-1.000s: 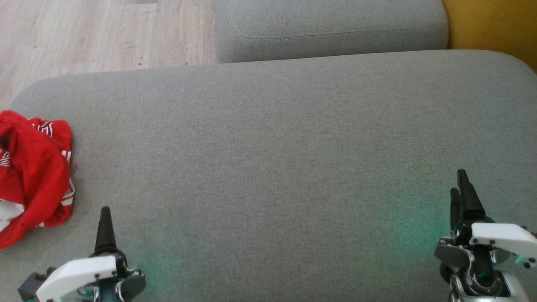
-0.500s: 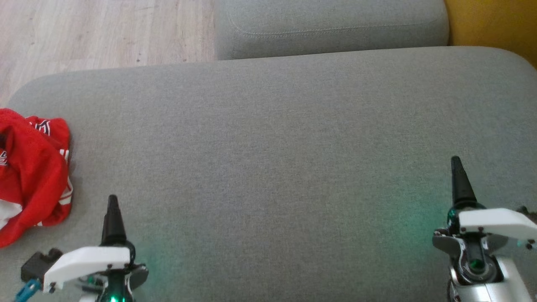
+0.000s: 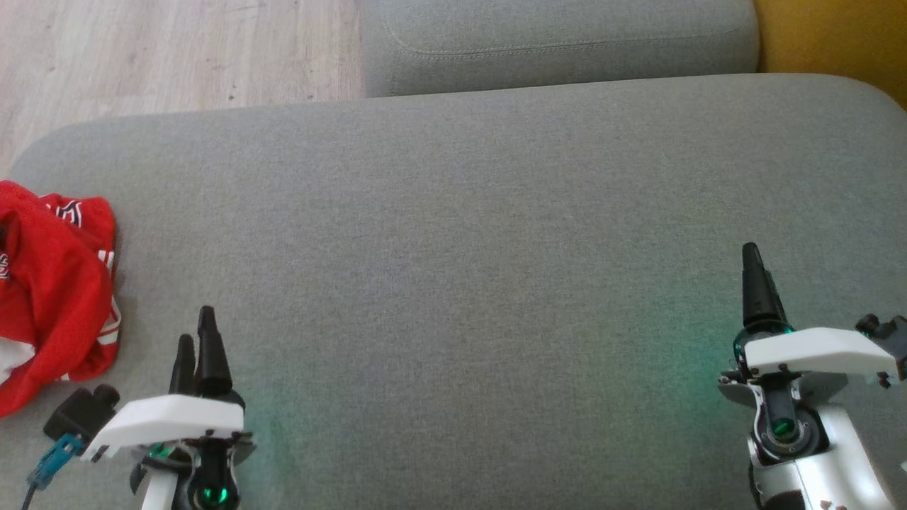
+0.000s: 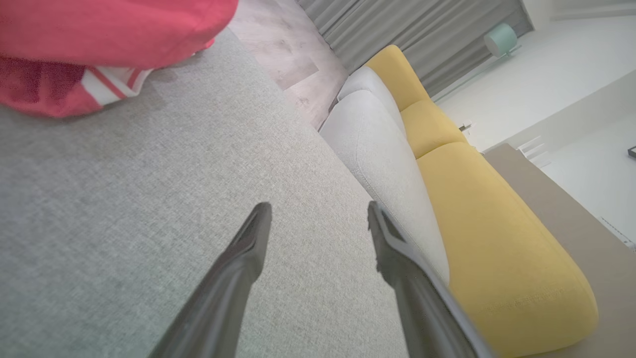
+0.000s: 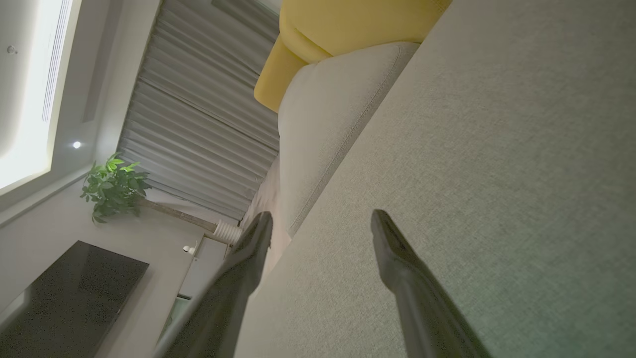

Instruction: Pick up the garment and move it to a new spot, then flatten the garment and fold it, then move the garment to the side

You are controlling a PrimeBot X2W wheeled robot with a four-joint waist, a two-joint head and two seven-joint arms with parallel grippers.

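Observation:
The garment (image 3: 49, 297) is red with white trim, crumpled at the left edge of the grey cushion (image 3: 460, 248); the left wrist view has the garment (image 4: 99, 40) at its top left. My left gripper (image 3: 196, 327) hovers low at the lower left, just right of the garment and apart from it. In the left wrist view my left gripper (image 4: 318, 211) is open with only grey fabric between its fingers. My right gripper (image 3: 752, 263) stands at the lower right, far from the garment. In the right wrist view my right gripper (image 5: 320, 219) is open and holds nothing.
A second grey cushion (image 3: 553, 42) lies beyond the far edge, with a yellow cushion (image 3: 836, 35) to its right. Wooden floor (image 3: 163, 49) shows at the far left. Curtains (image 5: 198, 114), a potted plant (image 5: 113, 186) and a dark TV screen (image 5: 64, 298) appear in the right wrist view.
Both grippers have moved forward, up the head view, the left one turning so both fingers show. The garment has not moved apart from a slight camera shift.

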